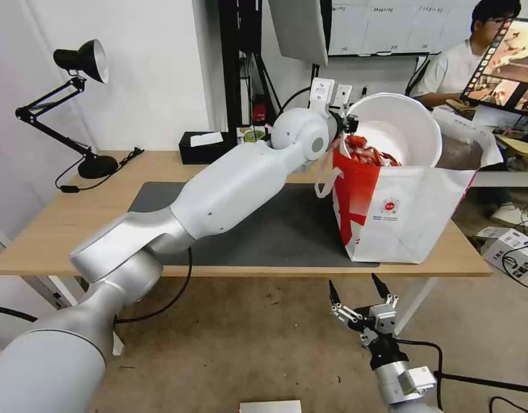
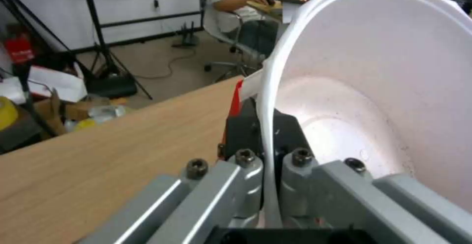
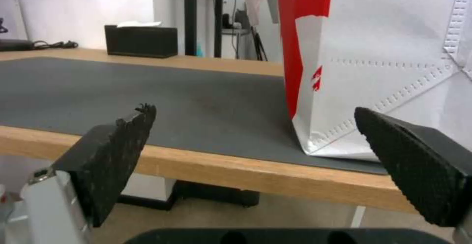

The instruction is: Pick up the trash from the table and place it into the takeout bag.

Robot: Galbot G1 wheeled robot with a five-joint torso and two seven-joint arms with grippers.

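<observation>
White round bowl (image 1: 399, 127) tips over the takeout bag (image 1: 402, 212) mouth, red scraps (image 1: 370, 154) spilling in; my left gripper (image 1: 349, 121) pinches its rim. My right gripper (image 1: 358, 295) hangs spread below the table (image 1: 57, 223) edge.

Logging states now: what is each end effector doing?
Left end effector: closed on the white bowl rim.
Right end effector: open, holding nothing.

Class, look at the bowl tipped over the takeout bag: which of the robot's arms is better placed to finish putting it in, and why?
Left. The left claw already grips the white bowl by its rim, tilted over the takeout bag. The right claw hangs open below the table edge.
</observation>
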